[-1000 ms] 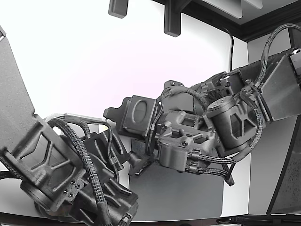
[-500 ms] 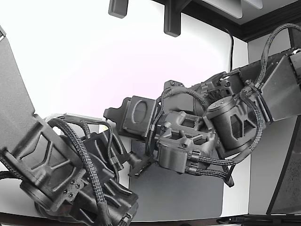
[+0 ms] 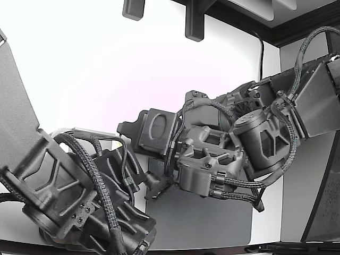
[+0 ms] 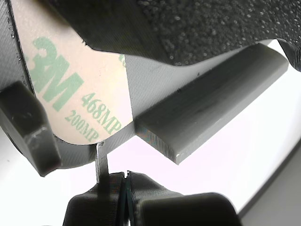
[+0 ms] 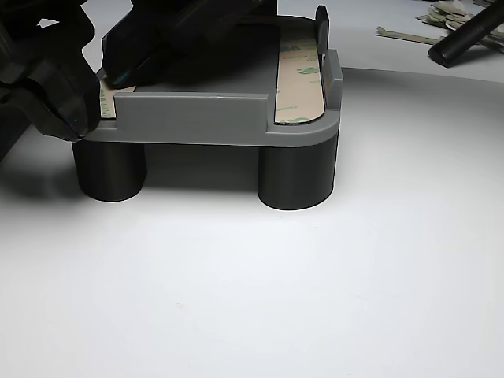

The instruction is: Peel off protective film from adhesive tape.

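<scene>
Film (image 4: 80,94) sits flat on tape strip along fixture (image 5: 197,118) edge. Thin, floppy, slick liner; prob tears if yanked, so grab at rounded end corner. Gripper (image 4: 124,197) jaws look pressed together, nothing betw them.

Two tape strips on the grey fixture (image 5: 236,118), both flat, liners up. Right strip (image 5: 299,79): beige protective film with green 3M print, rounded end at the front edge, fully seated in its slot. Left strip (image 5: 106,101): mostly hidden, only a beige corner visible. Wrist view: film (image 4: 77,89) reads "3M 468MP 200MP", rounded end, lying flat.
</scene>
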